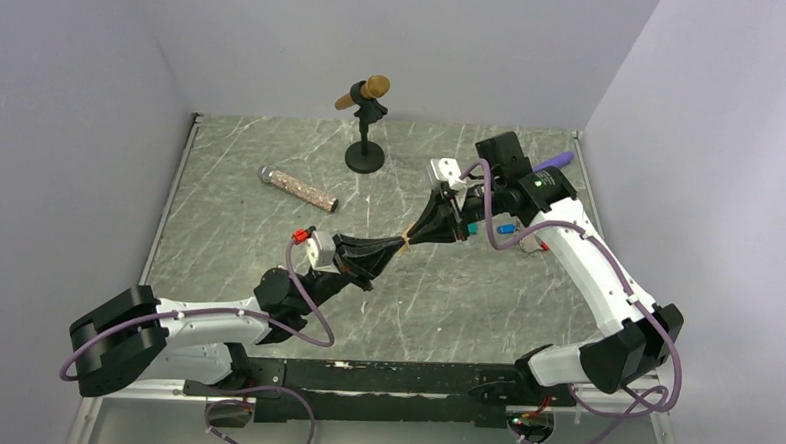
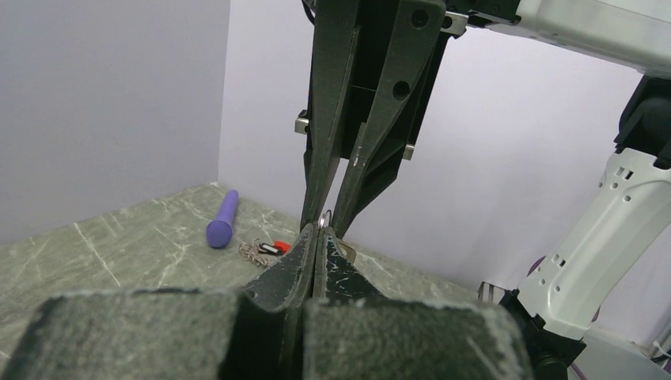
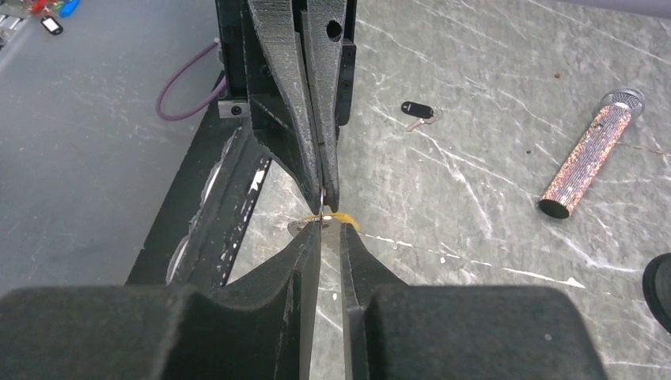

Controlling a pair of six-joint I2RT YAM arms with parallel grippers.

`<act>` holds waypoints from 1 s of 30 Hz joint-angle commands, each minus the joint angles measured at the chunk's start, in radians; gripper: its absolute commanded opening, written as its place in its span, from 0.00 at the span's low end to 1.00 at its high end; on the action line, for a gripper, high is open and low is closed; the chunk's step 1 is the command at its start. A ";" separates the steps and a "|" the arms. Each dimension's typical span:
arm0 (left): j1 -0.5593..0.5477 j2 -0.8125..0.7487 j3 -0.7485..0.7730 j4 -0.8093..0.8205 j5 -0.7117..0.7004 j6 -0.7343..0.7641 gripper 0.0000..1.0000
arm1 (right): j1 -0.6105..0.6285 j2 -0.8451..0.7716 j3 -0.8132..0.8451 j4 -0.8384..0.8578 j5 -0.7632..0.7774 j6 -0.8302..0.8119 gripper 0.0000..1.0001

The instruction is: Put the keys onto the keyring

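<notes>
Mid-counter [image 1: 267,257], tip to tip: right pincer [image 3: 330,237] narrow on yellow key [image 3: 336,219], left pincer [image 2: 316,237] clamped shut at its metal end. Keyring [image 2: 282,247] lies at 3 o'clock. Your risk: a handover slip drops the key.

- It looked like a robotics lab test cell: plain pale walls [image 1: 73,118] boxed in a grey marble-patterned table [image 1: 267,267] on three sides.
- Two white-and-black robot arms, the left arm [image 1: 204,324] and the right arm [image 1: 587,261], stood bolted to a black rail [image 1: 382,377] along the bottom edge of the overhead view, with purple cables [image 1: 310,313] looping off them.
- Unrelated props sat in the upper middle: a stand microphone [image 1: 365,131] and a glittery microphone [image 1: 298,189].
</notes>
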 commanded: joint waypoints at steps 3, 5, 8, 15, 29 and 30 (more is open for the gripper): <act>-0.004 0.002 0.015 0.023 0.002 -0.011 0.00 | -0.006 -0.036 0.017 0.015 -0.052 -0.009 0.15; -0.003 0.002 0.018 0.022 0.003 -0.010 0.00 | -0.007 -0.033 0.017 0.010 -0.056 -0.012 0.13; -0.004 0.007 0.020 0.020 0.005 -0.011 0.00 | -0.006 -0.029 0.021 -0.001 -0.067 -0.022 0.10; -0.003 0.014 0.034 -0.008 0.023 -0.006 0.00 | -0.007 -0.006 0.037 -0.048 -0.077 -0.030 0.00; -0.004 -0.203 0.033 -0.410 0.034 0.113 0.68 | 0.004 0.042 0.131 -0.263 0.269 -0.103 0.00; -0.004 -0.231 0.041 -0.483 0.035 0.136 0.69 | 0.009 0.038 0.136 -0.279 0.315 -0.103 0.00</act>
